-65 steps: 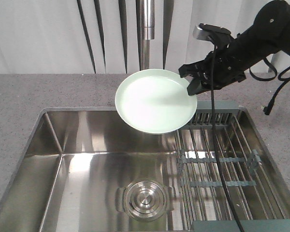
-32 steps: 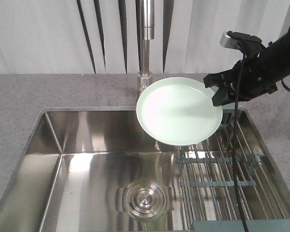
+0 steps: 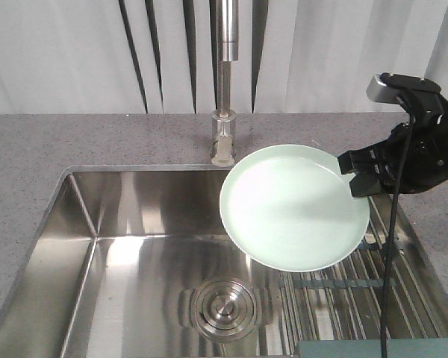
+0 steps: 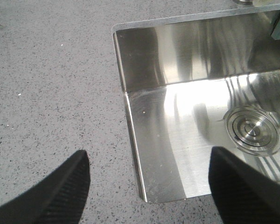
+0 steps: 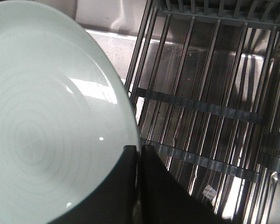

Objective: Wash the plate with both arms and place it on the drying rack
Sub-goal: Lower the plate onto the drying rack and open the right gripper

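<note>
I had the right gripper (image 3: pixel 361 173) pinched on the rim of the plate (image 3: pixel 295 207), right of centre. The plate hung tilted over the drying rack (image 3: pixel 336 298) at lower right. My left gripper (image 4: pixel 147 161) stood wide, holding nothing, above the sink (image 4: pixel 144 93) corner.

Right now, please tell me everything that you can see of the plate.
The plate is round, pale mint green and glossy, with a low raised rim and faint rings on its face. It looks empty. The right gripper pinches one edge and holds it tilted in the air over the drying rack and the sink. Nothing else appears to touch it.
</note>
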Controlling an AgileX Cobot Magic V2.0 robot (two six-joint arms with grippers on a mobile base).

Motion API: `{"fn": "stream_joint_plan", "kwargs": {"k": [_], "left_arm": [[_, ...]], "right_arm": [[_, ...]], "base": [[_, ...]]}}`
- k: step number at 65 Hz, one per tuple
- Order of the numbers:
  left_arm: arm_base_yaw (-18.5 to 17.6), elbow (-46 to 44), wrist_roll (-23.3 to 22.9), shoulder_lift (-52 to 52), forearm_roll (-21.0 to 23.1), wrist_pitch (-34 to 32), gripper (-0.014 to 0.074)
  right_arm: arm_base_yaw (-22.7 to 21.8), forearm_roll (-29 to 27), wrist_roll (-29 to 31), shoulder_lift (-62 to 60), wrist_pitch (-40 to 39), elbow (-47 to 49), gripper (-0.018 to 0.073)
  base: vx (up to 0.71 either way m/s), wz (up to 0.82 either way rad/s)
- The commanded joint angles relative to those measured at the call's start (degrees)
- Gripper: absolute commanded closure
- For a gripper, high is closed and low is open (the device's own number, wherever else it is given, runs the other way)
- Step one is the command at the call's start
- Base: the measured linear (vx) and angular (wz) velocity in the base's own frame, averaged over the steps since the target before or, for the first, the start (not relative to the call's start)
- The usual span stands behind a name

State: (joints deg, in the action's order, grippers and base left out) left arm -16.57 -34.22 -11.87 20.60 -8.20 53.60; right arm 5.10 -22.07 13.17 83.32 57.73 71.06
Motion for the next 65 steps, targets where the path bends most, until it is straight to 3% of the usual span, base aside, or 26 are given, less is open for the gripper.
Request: {"fn": "stream_joint_plan", "kwargs": {"k": [1, 15, 32, 46, 65], "left_arm": [[-0.3, -1.5, -0.6, 0.7, -0.3, -3.6, 0.0101], [-0.3, -1.5, -0.6, 0.7, -0.3, -3.6, 0.0101], [-0.3, -1.5, -0.6, 0.7, -0.3, -3.6, 0.0101], [-0.3, -1.5, -0.6, 0.7, -0.3, -3.6, 0.0101], [-0.3, -1.5, -0.6, 0.7, -0.3, -3.6, 0.0101]], "right_arm": [[-0.2, -0.5, 0.1, -2.8, -2.1, 1.1, 0.0561], [-0.2, 6.8, -4.3, -2.8, -1.4, 1.1, 0.0561], [-6.5, 11.5, -4.8, -2.3, -0.9, 1.0, 0.0561], [-7.6, 18.4, -7.2, 0.0, -1.1, 1.0, 0.0561], [-7.5, 21.0, -7.6, 6.0, -3.2, 1.0, 0.0561]], "base": [[0.00, 0.00], [0.00, 0.00], [0.00, 0.00], [0.00, 0.00], [0.00, 0.00]]}}
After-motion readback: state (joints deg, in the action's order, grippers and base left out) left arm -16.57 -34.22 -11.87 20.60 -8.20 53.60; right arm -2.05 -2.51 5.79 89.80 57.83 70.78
